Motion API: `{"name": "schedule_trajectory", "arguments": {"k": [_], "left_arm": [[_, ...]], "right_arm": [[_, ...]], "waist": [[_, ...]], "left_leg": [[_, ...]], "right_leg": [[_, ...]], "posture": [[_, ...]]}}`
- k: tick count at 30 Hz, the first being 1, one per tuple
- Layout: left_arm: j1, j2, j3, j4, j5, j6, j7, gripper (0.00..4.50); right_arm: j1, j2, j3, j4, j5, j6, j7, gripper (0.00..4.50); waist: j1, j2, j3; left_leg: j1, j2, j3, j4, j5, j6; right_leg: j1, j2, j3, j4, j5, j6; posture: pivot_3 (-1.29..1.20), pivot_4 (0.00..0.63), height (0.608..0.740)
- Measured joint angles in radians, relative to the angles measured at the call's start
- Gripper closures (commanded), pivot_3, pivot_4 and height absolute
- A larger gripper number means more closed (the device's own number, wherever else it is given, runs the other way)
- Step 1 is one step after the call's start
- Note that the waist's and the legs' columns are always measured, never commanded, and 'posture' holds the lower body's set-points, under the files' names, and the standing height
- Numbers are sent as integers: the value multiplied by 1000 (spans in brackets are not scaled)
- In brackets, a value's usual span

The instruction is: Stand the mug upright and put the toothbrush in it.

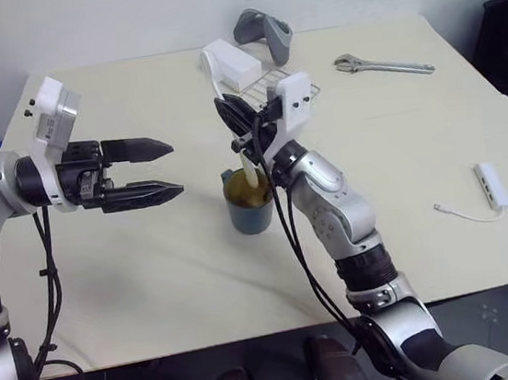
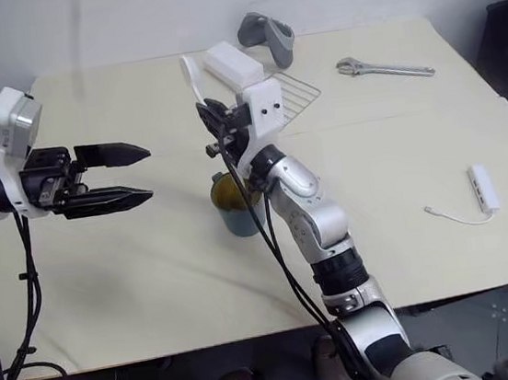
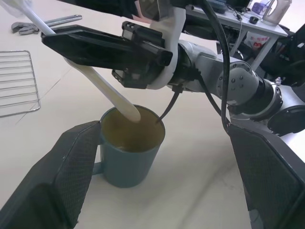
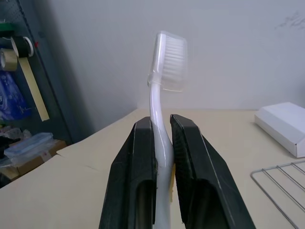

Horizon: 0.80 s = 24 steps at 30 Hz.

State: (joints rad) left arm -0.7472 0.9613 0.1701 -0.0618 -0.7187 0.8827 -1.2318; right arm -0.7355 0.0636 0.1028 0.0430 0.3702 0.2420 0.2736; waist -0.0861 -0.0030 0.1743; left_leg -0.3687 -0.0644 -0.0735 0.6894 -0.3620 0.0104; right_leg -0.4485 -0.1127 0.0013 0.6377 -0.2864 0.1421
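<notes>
Toothbrush [image 3: 102,88] tip over upright mug [image 3: 127,152]

A pale cream worktop [image 1: 151,258] carries everything here. Near its middle the mug [image 1: 249,205] stands upright, dark teal outside and yellowish inside. At the far edge lie a grey controller-like object [image 1: 264,33], a white box [image 1: 237,64] just beside it, and a wire rack [image 2: 293,92] touching the box's near side. A metal wrench [image 1: 383,65] lies toward the far right. A white USB adapter [image 1: 492,185] with a thin cable rests near the right edge.
</notes>
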Motion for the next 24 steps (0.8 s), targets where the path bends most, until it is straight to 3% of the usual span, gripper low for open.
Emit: {"name": "schedule_trajectory", "arguments": {"k": [2,15,20,24], "left_arm": [[-15,-2,-9,9,2,-7,-1,0],[-79,-39,-73,77,29,-58,-22,0],[-79,-42,-76,82,42,-71,-28,0],[-50,-46,-78,71,44,-87,-35,0]], "right_arm": [[16,-6,0,-15,0,13,0,4317],[15,2,-14,-49,-9,33,-5,34],[11,-71,-46,-179,16,137,-5,34],[-64,-278,-144,-334,178,357,57,34]], "waist": [[0,0,0],[0,0,0],[3,0,0],[12,0,0]], "left_leg": [[0,0,0,0,0,0],[0,0,0,0,0,0],[0,-1,0,1,0,0],[-1,-2,-1,2,0,0]], "right_leg": [[0,0,0,0,0,0],[0,0,0,0,0,0],[0,-1,0,0,0,0],[0,-2,0,-1,0,0]], "posture": [[0,150,740],[0,150,740],[0,150,740],[0,150,740]]}}
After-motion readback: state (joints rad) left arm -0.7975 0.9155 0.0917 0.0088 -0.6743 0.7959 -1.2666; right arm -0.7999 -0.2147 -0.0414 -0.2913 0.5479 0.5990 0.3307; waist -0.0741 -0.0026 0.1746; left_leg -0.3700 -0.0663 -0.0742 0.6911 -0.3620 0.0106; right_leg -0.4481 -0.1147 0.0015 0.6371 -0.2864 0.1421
